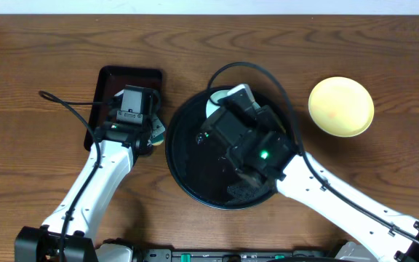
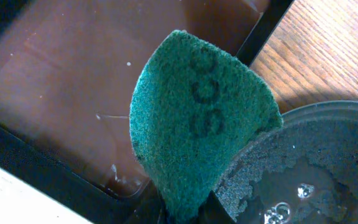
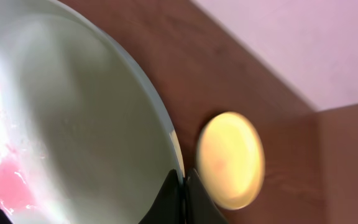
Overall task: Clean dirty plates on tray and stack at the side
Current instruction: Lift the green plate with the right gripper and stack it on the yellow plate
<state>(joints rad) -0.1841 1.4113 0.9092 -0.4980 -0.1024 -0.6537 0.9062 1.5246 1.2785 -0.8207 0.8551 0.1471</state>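
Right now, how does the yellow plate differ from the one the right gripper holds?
The yellow plate lies flat on the table; the pale plate is gripped by its rim at the black tray's edge. The yellow one looks clean; the pale one has a pink smear. Both are round.

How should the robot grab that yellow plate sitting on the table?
Probably by its rim, on the edge facing the robot, coming down from above at a slant. The yellow plate lies flat on the table, shallow and round, so only its thin rim gives a pincer something to pinch.
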